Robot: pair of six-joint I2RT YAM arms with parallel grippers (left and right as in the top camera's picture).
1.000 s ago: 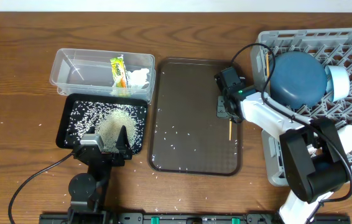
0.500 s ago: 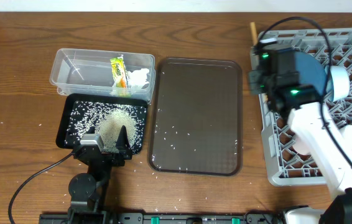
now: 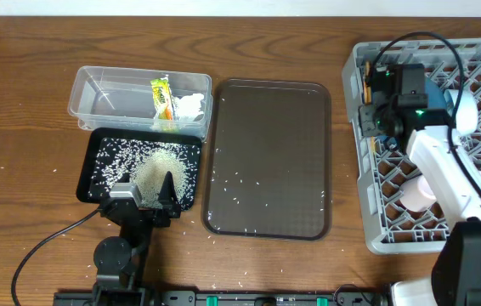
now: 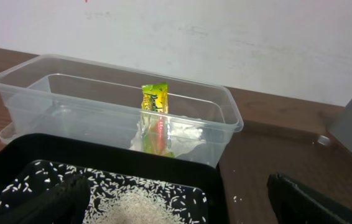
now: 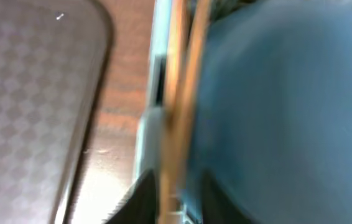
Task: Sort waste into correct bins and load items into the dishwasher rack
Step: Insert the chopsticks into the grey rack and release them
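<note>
The yellow-green wrapper (image 3: pixel 162 98) and the white tissue (image 3: pixel 191 105) lie in the clear tub (image 3: pixel 104 89). Both also show in the left wrist view, the wrapper (image 4: pixel 154 118) beside the tissue (image 4: pixel 185 132). Rice (image 3: pixel 160 161) is piled in the black tray (image 3: pixel 96 170). My left gripper (image 3: pixel 149 191) is open and empty over that tray. My right gripper (image 3: pixel 375 119) is over the left side of the grey rack (image 3: pixel 376 229), opening to let go of a chopstick (image 5: pixel 175 124), with a second chopstick close beside it. It is next to the dark-blue bowl (image 5: pixel 288 112). A white cup (image 3: pixel 466 110) and a pink cup (image 3: pixel 417 194) sit in the rack. The light-blue bowl is hidden.
The brown serving tray (image 3: pixel 266 127) lies between the bins and the rack, with loose rice grains scattered on its lower part. A few grains lie on the table near the black tray. The right arm's cable loops over the rack.
My right gripper lifted a chopstick off the brown tray, carried it up and right, and is now letting it go at the rack's left side. The left arm has not moved.
</note>
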